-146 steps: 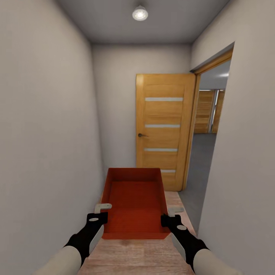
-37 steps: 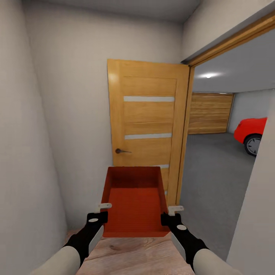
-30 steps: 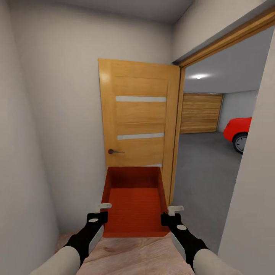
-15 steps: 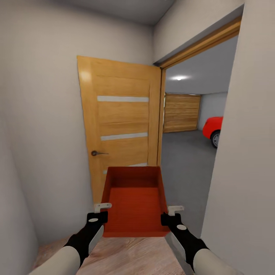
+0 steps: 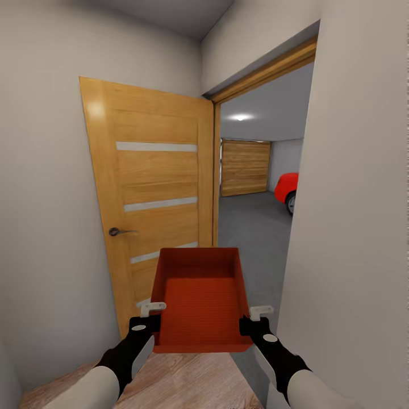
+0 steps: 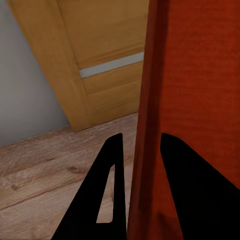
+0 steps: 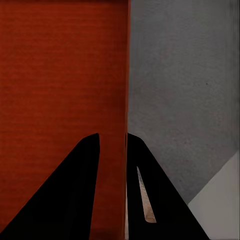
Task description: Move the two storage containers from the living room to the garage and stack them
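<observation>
Red-orange storage container (image 5: 200, 298), both arms outstretched, jaws clamping side walls

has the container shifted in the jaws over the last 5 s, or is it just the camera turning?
No. The storage container sits at the same spot between the left gripper and right gripper; the door has slid leftward, so the camera turned.

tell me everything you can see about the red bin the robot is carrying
The storage container is a red-orange, lidless rectangular bin that looks like plastic, with thin upright walls and a flat ribbed base, empty inside. It is held level in the air facing the garage doorway. The left pincer clamps one side wall and the right pincer clamps the other.
</observation>
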Tool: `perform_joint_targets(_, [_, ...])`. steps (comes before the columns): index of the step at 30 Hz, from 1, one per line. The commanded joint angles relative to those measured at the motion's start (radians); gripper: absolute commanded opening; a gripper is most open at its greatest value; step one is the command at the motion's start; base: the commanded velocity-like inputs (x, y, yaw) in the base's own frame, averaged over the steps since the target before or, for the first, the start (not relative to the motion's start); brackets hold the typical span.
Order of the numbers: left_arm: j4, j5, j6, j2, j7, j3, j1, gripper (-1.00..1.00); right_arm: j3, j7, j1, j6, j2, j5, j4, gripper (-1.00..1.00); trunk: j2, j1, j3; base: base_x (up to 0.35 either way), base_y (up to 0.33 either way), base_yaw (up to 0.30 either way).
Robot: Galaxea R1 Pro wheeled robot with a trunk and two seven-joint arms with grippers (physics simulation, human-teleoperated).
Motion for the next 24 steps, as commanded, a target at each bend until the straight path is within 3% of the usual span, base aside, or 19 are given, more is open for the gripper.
perform_joint_targets(1, [-0.006,0.009,-0.037,0.011,0.008,0.060,0.000,-1.00,-0.007,-0.002,-0.001,-0.001,-0.001,-0.025,0.002,-1.00,-0.001,0.000,-0.001,0.076,0.251,-0.100])
perform_joint_targets(15, [-0.006,0.009,-0.038,0.012,0.008,0.060,-0.001,-1.00,-0.007,-0.001,-0.001,-0.002,-0.002,-0.026,0.002,-1.00,-0.001,0.000,-0.001,0.101,0.321,-0.020])
perform_joint_targets(24, [-0.006,0.009,-0.038,0.012,0.008,0.060,0.000,-1.00,-0.007,-0.002,-0.001,0.000,-0.001,-0.027,0.002,-1.00,-0.001,0.000,-0.001,0.109,0.334,-0.220])
